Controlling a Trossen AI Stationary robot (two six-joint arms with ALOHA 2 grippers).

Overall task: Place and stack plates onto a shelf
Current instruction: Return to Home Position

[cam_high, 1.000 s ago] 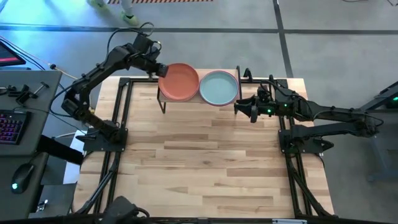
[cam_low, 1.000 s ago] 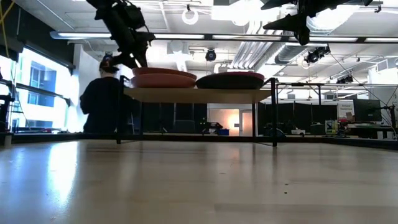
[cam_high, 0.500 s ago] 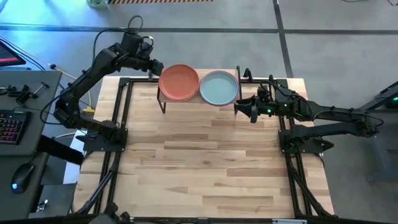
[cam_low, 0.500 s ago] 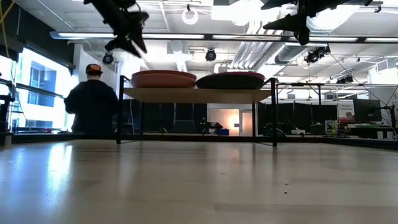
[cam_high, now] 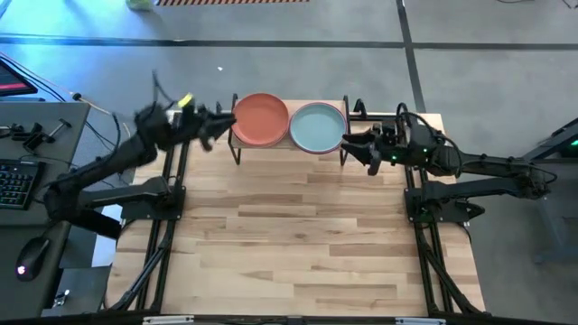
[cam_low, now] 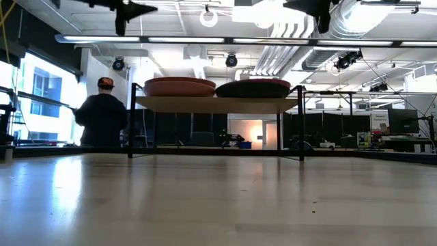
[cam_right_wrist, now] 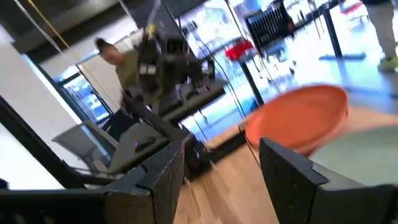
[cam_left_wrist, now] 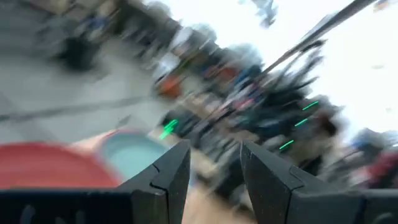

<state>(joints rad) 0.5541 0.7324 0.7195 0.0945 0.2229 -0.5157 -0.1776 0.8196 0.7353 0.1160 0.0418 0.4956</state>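
The shelf [cam_low: 218,104] stands at the table's far edge on thin black legs. Two stacks of plates rest on it: the left one topped by the orange-red plate [cam_high: 260,119], the right one by the pale teal plate [cam_high: 317,127]. The lower plates hardly show. My left gripper [cam_high: 206,129] hovers open just left of the shelf, high above the table [cam_low: 130,10]. My right gripper [cam_high: 354,144] hovers open just right of the teal plate, also high [cam_low: 317,10]. Both wrist views show the orange-red plate [cam_right_wrist: 301,118] [cam_left_wrist: 43,165] beyond open fingers.
The slatted wooden tabletop [cam_high: 298,235] lies bare in front of the shelf. Black frame rails run along its left [cam_high: 172,208] and right [cam_high: 420,217] sides. A desk with a keyboard [cam_high: 16,185] stands left of the table. A person [cam_low: 102,119] stands in the room behind.
My left gripper has drawn back from the orange-red plate's far-left rim, swinging toward the table's left and near side, and risen. My right gripper has risen a little and shifted slightly toward the far edge. The plates have stayed where they were.
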